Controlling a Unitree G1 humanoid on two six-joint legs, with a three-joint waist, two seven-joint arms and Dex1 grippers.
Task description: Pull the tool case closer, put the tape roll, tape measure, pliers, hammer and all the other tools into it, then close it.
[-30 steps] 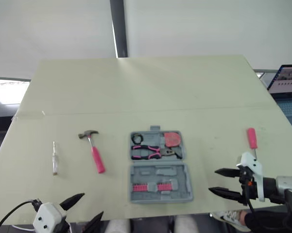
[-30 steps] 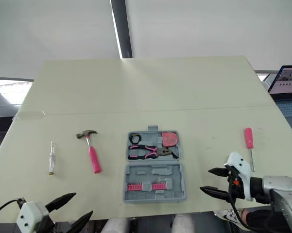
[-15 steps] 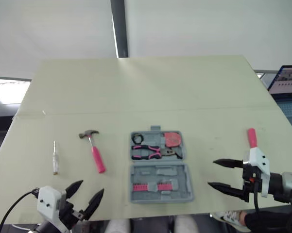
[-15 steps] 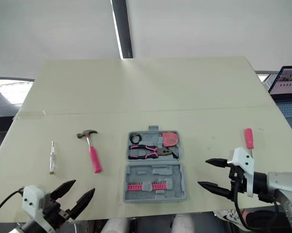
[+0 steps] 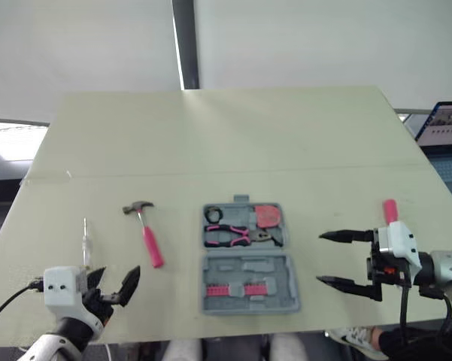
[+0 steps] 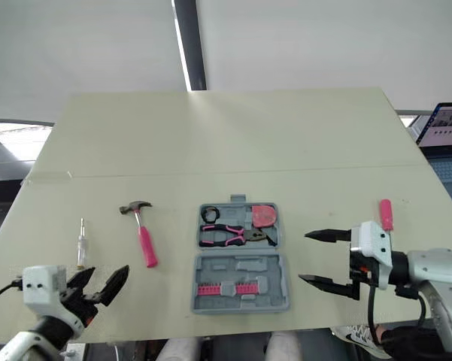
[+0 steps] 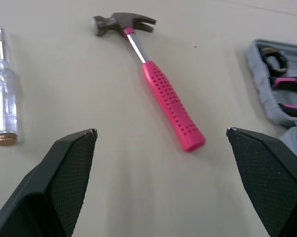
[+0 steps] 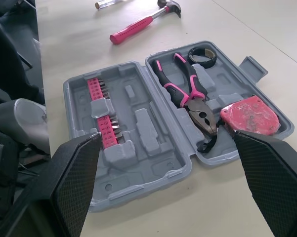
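The grey tool case (image 5: 289, 282) lies open at the table's front centre. Its far half holds a black tape roll (image 5: 212, 214), pink-handled pliers (image 5: 237, 235) and a red tape measure (image 5: 267, 216); the near half holds a pink bit strip (image 5: 237, 289). A pink-handled hammer (image 5: 145, 232) lies left of the case, and a clear-handled screwdriver (image 5: 85, 242) lies further left. A pink screwdriver (image 5: 391, 212) lies to the right, partly behind my right gripper (image 5: 321, 258), which stands open just right of the case. My left gripper (image 5: 116, 280) is open at the front left, short of the hammer (image 7: 158, 84).
The pale table (image 5: 233, 135) stretches far behind the tools, with a seam across its middle. A laptop screen (image 5: 447, 124) stands beyond the right edge. The front edge runs just below the case and both grippers.
My right gripper has moved left toward the case and now covers more of the pink screwdriver. My left gripper has moved inward from the front left edge, nearer the clear screwdriver and hammer.
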